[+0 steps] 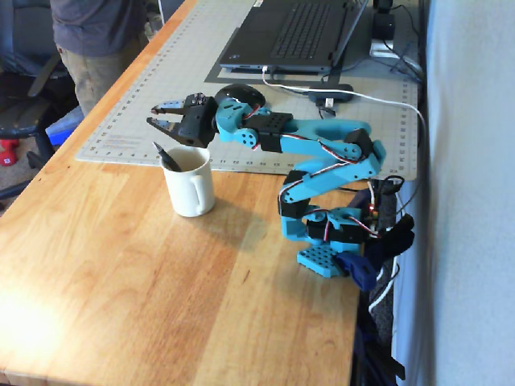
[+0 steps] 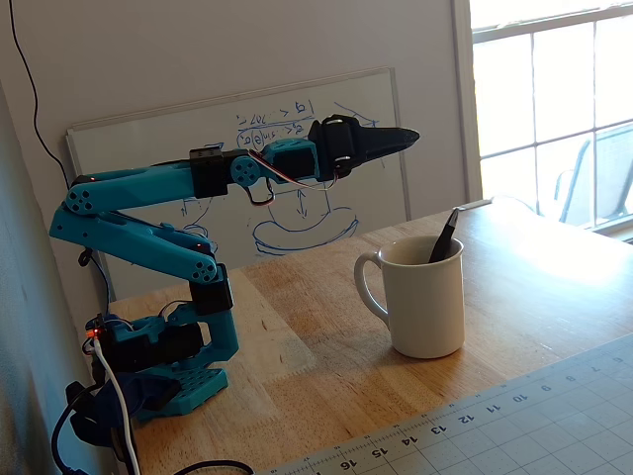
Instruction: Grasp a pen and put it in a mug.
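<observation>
I am seeing the jaws (image 1: pixel 160 114) standing apart and gripping nothing — in a fixed view the two black tips are splayed above and behind the mug (image 1: pixel 190 184), clear of its rim. In the other fixed view the jaws (image 2: pixel 404 136) are showing side-on as one dark wedge pointing right, so the gap is not readable there, but they are hanging well above the mug (image 2: pixel 423 300) with open air between.

The pen (image 1: pixel 167 158) is resting inside the mug, touching nothing of the arm. Its dark upper end is leaning out over the rim, tilted toward the left in that view. In the other fixed view the pen (image 2: pixel 443 237) is slanting up and to the right from the mug's mouth, only its dark end section showing; the barrel is hidden by the mug's wall.

The mug is standing upright on the wooden tabletop (image 1: pixel 121 273), handle turned toward the camera in one view and to the left in the other.

The blue arm (image 1: pixel 322 153) is reaching out level from its base (image 1: pixel 330 257), which is sitting at the tabletop's right edge.

Farther out, a grey cutting mat (image 1: pixel 169 64) is lying just behind the mug, carrying a laptop (image 1: pixel 298 32) and a black mouse (image 1: pixel 239 95). A whiteboard (image 2: pixel 237 148) with blue scribbles is leaning against the wall behind the arm (image 2: pixel 148 188).
</observation>
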Robot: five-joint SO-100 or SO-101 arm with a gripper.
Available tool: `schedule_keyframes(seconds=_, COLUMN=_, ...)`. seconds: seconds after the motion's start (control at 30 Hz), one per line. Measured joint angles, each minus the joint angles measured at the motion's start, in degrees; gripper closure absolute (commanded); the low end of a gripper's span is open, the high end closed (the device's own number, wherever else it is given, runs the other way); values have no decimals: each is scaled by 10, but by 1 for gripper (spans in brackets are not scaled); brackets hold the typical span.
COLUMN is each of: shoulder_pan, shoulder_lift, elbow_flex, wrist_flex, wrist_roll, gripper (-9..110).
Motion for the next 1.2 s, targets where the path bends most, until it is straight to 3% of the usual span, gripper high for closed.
schedule_keyframes(seconds=0.37, shoulder_pan=-62, shoulder_lift=26, elbow_flex=116, wrist_flex=30, wrist_roll=-431, gripper=99)
schedule_keyframes(seconds=0.63, shoulder_pan=-73, shoulder_lift=141, elbow_flex=226, wrist_flex=169, wrist_roll=-679, gripper=102)
schedule_keyframes(seconds=0.93, shoulder_pan=-67, shoulder_lift=313, elbow_flex=234, wrist_flex=462, wrist_roll=-712, gripper=102)
schedule_keyframes(seconds=1.2, shoulder_pan=-67, shoulder_lift=410, elbow_flex=234, wrist_flex=697, wrist_roll=-622, gripper=102)
